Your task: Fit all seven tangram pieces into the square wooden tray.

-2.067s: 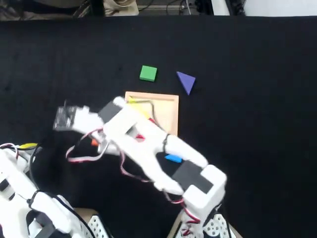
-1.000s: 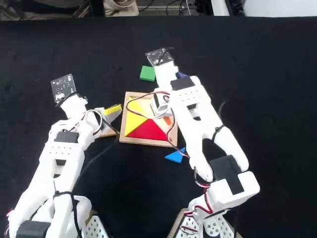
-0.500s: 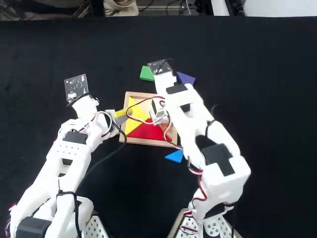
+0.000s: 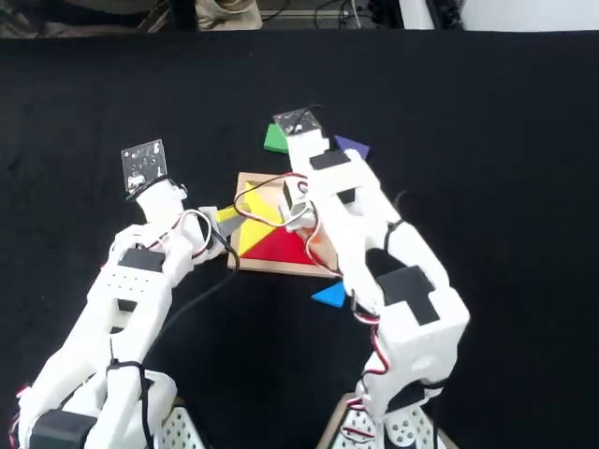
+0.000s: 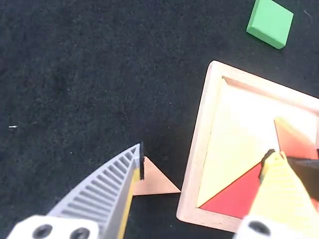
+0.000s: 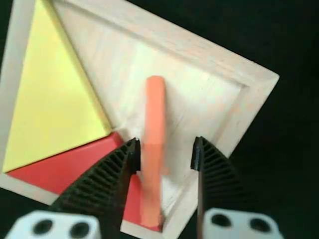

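The orange piece (image 6: 154,149) stands on edge in the tray (image 6: 249,94), beside the yellow triangle (image 6: 55,99). Its long axis runs straight through the right hand (image 6: 165,145), which is released around it. The left hand (image 5: 205,152) gapes over the tray's rim.

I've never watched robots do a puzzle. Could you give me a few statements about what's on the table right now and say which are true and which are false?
1. The green square lies inside the wooden tray. False: it lies on the black table, outside the tray.
2. A yellow triangle and a red triangle lie in the tray. True.
3. The right gripper holds the blue piece. False: the blue piece lies on the table outside the tray. The gripper is over the tray, open, with an orange piece between its fingers.
4. The purple triangle is outside the tray. True.
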